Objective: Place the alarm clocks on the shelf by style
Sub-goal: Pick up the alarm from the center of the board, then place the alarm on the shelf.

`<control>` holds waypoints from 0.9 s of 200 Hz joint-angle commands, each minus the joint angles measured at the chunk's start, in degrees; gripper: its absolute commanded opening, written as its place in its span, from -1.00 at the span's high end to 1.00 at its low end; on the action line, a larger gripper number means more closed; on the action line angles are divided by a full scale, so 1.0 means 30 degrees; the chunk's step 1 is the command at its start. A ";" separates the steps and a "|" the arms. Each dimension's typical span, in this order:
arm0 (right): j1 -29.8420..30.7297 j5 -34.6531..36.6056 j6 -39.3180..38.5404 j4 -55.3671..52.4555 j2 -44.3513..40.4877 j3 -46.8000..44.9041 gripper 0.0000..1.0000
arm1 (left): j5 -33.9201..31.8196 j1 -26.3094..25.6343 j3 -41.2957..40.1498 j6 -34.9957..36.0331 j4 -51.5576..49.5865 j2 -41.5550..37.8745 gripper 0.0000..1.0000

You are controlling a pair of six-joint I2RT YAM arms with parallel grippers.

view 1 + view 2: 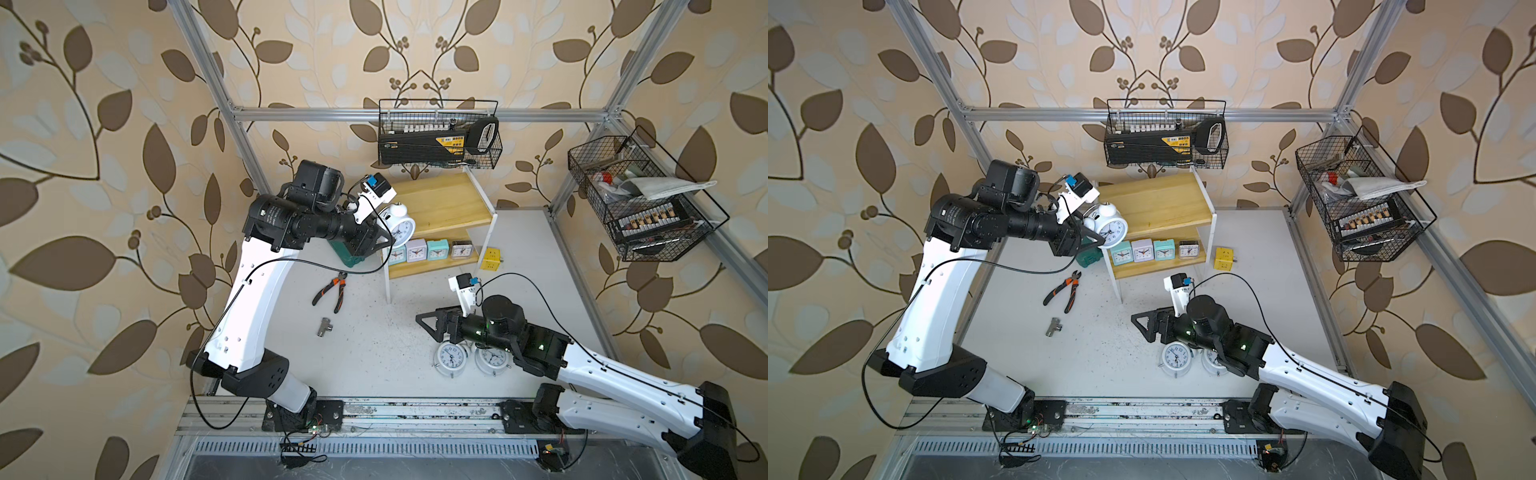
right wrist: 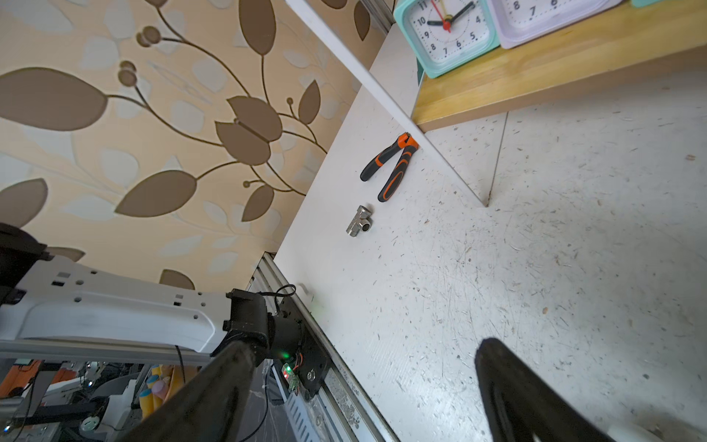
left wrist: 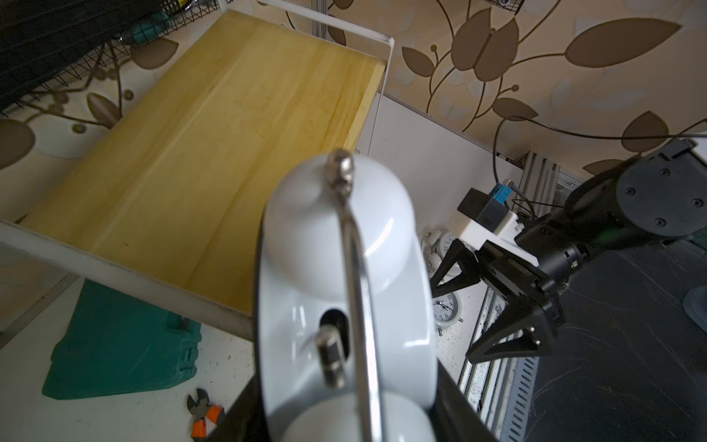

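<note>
The left end effector (image 1: pixel 386 232) grips a round white twin-bell alarm clock (image 1: pixel 400 226) beside the top board of the yellow wooden shelf (image 1: pixel 440 199). This is likely so round clocks get their own board, since four little square clocks (image 1: pixel 437 249) fill the lower one. The right end effector (image 1: pixel 426 324) is wide open and empty above two more round white clocks (image 1: pixel 451 357) on the worktop (image 1: pixel 374 353), maybe to grab one.

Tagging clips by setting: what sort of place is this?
Likely a robot lab cell dressed as a home workshop: an aluminium frame backed by leaf wallpaper, two robot arms mounted on a rail, and wire baskets of tools.
</note>
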 commanded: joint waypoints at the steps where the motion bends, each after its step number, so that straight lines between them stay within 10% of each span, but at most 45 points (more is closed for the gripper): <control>1: 0.0121 -0.0902 -0.0363 0.0894 0.0099 -0.0482 -0.85 | 0.1242 0.0182 0.2304 0.0788 -0.0221 0.0791 0.15; 180: 0.1622 -0.0063 -0.0436 0.2092 0.0782 -0.1167 -0.82 | 0.0708 0.1963 0.6685 0.2648 -0.1423 0.5463 0.15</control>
